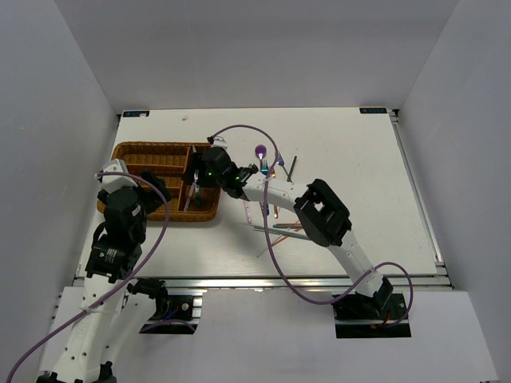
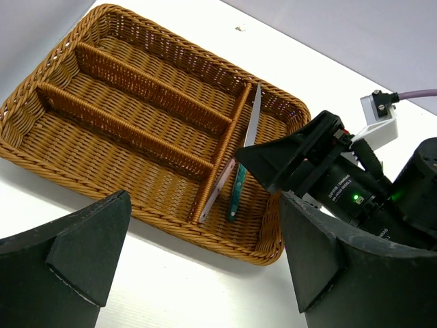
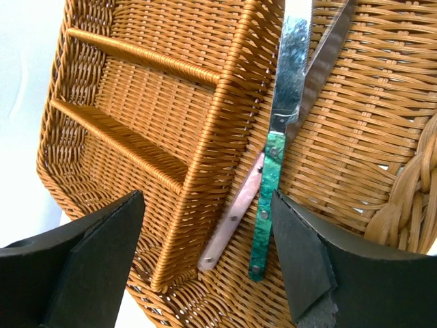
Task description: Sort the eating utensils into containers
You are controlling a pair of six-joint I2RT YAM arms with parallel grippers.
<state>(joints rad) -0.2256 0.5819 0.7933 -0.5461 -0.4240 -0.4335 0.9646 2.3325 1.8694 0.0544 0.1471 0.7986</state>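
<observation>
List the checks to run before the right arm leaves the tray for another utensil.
1. Right gripper open, nothing held: ok.
2. Teal-handled knife lying inside the end compartment of the tray: ok.
3. Pink-handled knife beside it, along the divider: ok.
4. Left gripper open, empty: ok.
5. All utensils sorted: not ok, loose utensils lie on the table.

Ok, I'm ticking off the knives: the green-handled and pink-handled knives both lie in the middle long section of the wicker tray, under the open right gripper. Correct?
Wrong section. The green-handled knife and pink-handled knife lie in the end compartment of the wicker tray, across the divider from the three long sections, as the right wrist view shows. The right gripper is open above them.
</observation>
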